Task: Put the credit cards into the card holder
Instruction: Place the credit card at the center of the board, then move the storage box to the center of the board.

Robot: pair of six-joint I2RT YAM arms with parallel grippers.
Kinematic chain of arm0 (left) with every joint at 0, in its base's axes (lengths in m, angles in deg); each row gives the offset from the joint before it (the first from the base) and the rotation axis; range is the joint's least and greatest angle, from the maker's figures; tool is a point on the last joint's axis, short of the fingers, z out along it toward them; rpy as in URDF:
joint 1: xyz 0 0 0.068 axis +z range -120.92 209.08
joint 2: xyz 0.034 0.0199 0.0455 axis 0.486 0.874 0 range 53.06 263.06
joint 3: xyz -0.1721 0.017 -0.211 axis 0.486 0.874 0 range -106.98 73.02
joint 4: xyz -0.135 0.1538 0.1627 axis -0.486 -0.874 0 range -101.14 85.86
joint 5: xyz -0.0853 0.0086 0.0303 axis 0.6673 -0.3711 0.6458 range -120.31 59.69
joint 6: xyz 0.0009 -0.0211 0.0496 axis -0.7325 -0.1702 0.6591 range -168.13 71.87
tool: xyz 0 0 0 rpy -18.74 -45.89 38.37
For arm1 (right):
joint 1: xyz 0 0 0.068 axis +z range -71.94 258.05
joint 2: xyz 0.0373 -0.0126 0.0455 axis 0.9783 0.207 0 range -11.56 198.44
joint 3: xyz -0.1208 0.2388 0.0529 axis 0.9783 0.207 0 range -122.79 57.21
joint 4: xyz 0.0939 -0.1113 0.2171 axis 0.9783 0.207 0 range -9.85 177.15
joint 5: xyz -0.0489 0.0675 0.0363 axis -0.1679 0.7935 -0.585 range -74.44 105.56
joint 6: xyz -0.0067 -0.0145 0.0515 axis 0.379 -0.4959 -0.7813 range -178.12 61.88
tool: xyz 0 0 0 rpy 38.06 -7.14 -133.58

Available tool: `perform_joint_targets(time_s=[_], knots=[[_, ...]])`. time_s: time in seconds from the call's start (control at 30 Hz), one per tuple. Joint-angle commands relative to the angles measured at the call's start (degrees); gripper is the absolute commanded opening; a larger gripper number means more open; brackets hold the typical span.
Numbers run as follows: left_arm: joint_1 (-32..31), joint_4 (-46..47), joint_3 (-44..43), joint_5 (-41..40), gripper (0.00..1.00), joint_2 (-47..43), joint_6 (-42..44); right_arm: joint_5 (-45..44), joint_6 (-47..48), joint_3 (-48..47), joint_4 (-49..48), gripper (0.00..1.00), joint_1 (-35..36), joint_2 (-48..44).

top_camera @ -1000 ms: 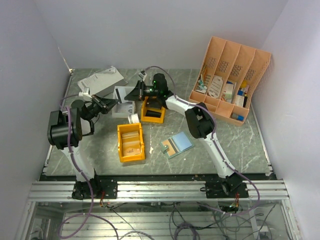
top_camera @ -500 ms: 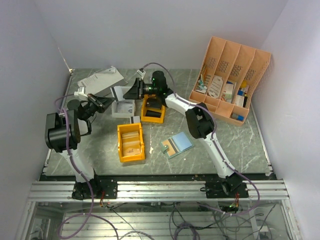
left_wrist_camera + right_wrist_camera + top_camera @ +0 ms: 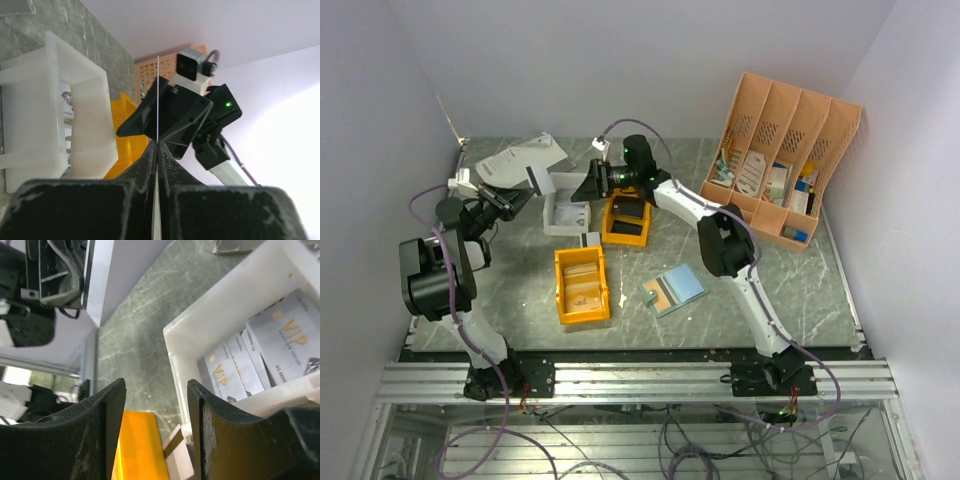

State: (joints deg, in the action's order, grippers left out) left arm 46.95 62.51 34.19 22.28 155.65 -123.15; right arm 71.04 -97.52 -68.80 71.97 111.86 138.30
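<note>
Hand-over of one card, seen from above and from both wrists. Over the last second your right gripper (image 3: 588, 184) has let go: its jaws, clenched a second ago, now stand apart with nothing between them (image 3: 156, 390), above the white bin (image 3: 565, 230) that still holds several VIP cards (image 3: 280, 340). Your left gripper (image 3: 521, 189) stays clamped on the card (image 3: 537, 180), which shows edge-on as a thin upright line between its fingertips (image 3: 157, 100), and has drawn back toward the upper left of the top view, away from the meeting point over the bin. By this reading, the card now belongs to the left arm alone and is being drawn back, away from the card holder (image 3: 675, 288). The holder lies open, blue side up, at lower centre-right, well apart from the held card, with the nearer yellow bin (image 3: 582, 285) between them. At the upper left the left arm is near the side wall (image 3: 380, 150) and a sheet of paper (image 3: 520, 158). Bare table surrounds the holder, so the open path probably runs over or in front of the yellow bin.
</note>
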Motion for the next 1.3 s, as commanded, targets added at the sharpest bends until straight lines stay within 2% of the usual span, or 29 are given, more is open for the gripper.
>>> perform_joint_targets(time_s=[0.0, 0.1, 0.2, 0.27, 0.33, 0.43, 0.47, 0.67, 0.8, 1.1, 1.27], knots=[[1.8, -4.5, 0.3, 2.5, 0.07, -4.5, 3.7, -1.9, 20.6, -0.3, 12.5, 0.52, -0.2, -10.8], [2.3, -10.7, -0.1, 3.1, 0.07, -7.7, 6.9, -2.1, 32.3, 5.3, 17.4, 0.51, 0.2, -17.4], [2.4, -23.3, -1.9, 3.4, 0.07, -12.4, 13.6, -0.5, 46.3, 14.3, 21.6, 0.49, 1.3, -25.3], [2.4, -33.1, -3.5, 3.3, 0.07, -15.4, 19.4, -2.3, 56.9, 20.0, 27.6, 0.46, 3.0, -29.7], [2.5, -41.7, -5.2, 2.9, 0.07, -18.3, 25.4, -6.1, 66.1, 23.9, 33.1, 0.35, 6.4, -32.9], [2.4, -51.4, -6.9, 2.6, 0.07, -21.4, 31.8, -12.5, 76.7, 26.7, 40.2, 0.06, 12.0, -33.8], [2.5, -53.1, -6.9, 2.7, 0.07, -22.2, 33.1, -14.3, 77.8, 27.4, 41.8, 0.00, 13.7, -33.8], [2.7, -57.7, -5.2, 1.9, 0.07, -25.0, 37.7, -24.8, 76.0, 34.2, 38.2, 0.00, 20.6, -33.8], [2.9, -61.7, -5.7, 0.9, 0.07, -26.7, 40.7, -32.6, 77.0, 34.5, 40.3, 0.00, 23.5, -32.7], [2.9, -60.8, -5.3, 1.9, 0.07, -27.2, 40.0, -41.2, 76.2, 39.6, 41.0, 0.00, 23.1, -35.1], [2.9, -59.6, -4.9, 2.4, 0.07, -27.5, 39.3, -39.6, 75.7, 41.5, 40.9, 0.00, 21.0, -37.8]])
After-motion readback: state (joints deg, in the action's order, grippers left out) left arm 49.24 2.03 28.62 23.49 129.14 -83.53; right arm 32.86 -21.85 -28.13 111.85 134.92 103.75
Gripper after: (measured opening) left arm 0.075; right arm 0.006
